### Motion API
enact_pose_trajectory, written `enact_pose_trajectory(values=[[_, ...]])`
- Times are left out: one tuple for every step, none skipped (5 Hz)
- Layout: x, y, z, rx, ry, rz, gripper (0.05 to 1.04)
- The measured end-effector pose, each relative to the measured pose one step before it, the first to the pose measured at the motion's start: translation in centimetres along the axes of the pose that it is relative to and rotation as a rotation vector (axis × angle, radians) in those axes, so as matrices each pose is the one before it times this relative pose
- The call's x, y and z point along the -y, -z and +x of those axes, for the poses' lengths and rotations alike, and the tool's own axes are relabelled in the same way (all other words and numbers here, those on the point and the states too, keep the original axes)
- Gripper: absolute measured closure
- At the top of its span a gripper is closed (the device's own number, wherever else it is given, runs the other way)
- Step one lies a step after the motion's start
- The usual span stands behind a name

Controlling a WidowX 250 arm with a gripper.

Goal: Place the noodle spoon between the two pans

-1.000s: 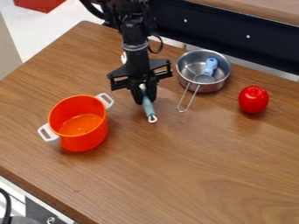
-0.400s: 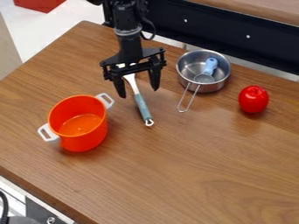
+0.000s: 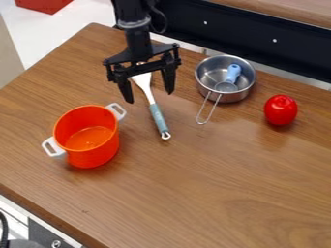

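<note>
One fixed camera, standing above and back from the orange pot [image 3: 97, 156], facing down at a slant, framing tabletop [image 3: 207, 193] around it

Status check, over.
Jaws open above spoon. Spoon down between orange pot and steel pan. Nothing seen blocking.

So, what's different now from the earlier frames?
The hand had been closed on the noodle spoon; it has opened, let go and drawn back toward the view's upper left. The spoon now lies on the table, its handle end slightly nearer the camera. The orange pot, metal pan and round red thing stayed put.
</note>
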State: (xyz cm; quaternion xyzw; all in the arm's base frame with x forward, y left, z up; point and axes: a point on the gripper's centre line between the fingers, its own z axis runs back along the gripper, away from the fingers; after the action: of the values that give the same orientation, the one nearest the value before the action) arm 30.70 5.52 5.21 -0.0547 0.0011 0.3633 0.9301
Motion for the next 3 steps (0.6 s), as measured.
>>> enact_pose_trajectory(values=[[-0.064, -0.640, -1.818, 0.0072, 0.1733, 0.0063, 0.083], [-1.275, -0.020, -1.866, -0.0604, 0.1580, 0.0347, 0.083], [-2.846, -0.135, -1.849, 0.0205, 0.1237, 0.0224, 0.083]])
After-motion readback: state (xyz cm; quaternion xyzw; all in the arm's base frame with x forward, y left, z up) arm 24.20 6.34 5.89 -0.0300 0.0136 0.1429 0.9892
